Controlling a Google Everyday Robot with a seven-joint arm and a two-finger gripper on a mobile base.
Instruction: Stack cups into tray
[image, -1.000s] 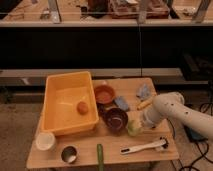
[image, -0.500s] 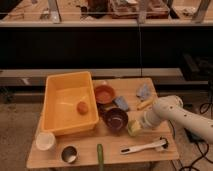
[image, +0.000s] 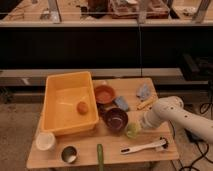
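We find little open room on the counter (image: 85, 142): only a strip by its front edge, shared by the steel cup (image: 69, 154) and a white brush (image: 145, 146), and a patch at the back, right of the orange-brown bowl. The arm (image: 172, 112) reaches in from the right, bent downward, its claw (image: 140, 125) at the pale green cup (image: 132, 130) (wide or gripping, we cannot tell). That cup stands upright just beside the maroon bowl (image: 116, 120), outside the yellow tray (image: 62, 95).

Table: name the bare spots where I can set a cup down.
Bare wood: the table's back edge to the right of the orange-brown bowl, and the strip between maroon bowl and white brush. The tray floor is mostly free. Crowded: around the pale green cup, where the tool sits.
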